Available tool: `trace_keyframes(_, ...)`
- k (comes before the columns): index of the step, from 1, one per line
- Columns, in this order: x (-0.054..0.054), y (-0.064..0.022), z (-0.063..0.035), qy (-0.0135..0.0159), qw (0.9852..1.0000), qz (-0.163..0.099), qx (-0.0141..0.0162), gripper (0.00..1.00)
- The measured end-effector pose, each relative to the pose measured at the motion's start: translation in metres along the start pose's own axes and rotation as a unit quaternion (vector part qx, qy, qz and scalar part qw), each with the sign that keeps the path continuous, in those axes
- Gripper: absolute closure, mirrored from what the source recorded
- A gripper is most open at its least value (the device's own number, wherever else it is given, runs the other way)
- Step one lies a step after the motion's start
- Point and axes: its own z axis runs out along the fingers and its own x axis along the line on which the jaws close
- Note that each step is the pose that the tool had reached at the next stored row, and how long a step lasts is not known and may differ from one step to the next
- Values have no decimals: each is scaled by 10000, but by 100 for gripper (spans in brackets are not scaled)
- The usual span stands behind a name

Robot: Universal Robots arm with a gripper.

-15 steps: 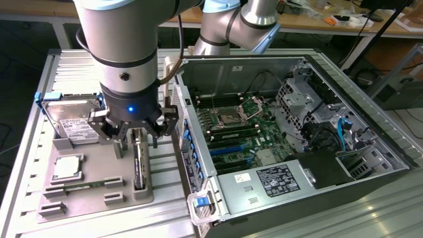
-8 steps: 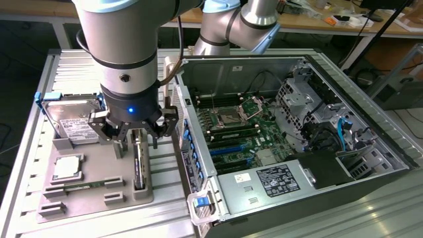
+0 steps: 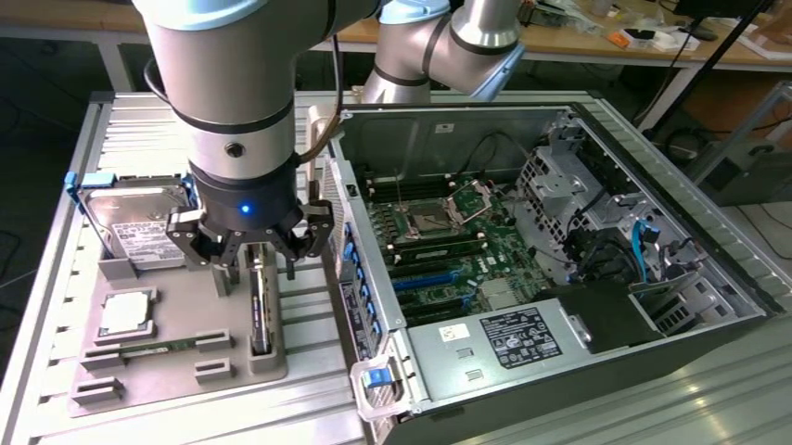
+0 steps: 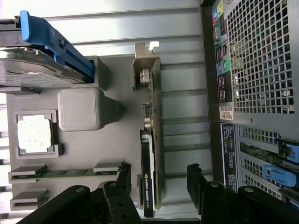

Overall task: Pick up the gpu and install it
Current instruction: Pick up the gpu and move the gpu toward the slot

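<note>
One gpu [image 3: 259, 315], one wide-spread hand [image 3: 255, 266]

Silver-grey arm [image 3: 236, 83], black end effector [image 3: 256, 265], blue light [image 3: 244, 208]

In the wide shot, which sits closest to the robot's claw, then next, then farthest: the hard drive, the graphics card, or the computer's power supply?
1. gpu: standing edge-on in the tray, directly under the open gripper.
2. hard drive: on the tray, toward the exterior view's left.
3. power supply: inside the computer case, toward the exterior view's right.
</note>
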Motion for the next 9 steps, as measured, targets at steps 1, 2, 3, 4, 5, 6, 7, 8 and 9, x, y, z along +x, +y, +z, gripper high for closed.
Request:
trace_keyframes(1,0,0,4,0,10000,0,0,40)
trace_keyframes(2,0,0,6,0,10000,0,0,40)
trace_keyframes(3,0,0,7,0,10000,0,0,40)
trace_keyframes(4,0,0,8,0,10000,0,0,40)
trace_keyframes(5,0,0,11,0,10000,0,0,40)
trace_keyframes(6,0,0,13,0,10000,0,0,40)
trace_keyframes(7,0,-1,15,0,10000,0,0,40)
trace_keyframes(8,0,-1,18,-1,10000,0,0,40)
trace_keyframes(9,0,-1,21,0,10000,0,0,40)
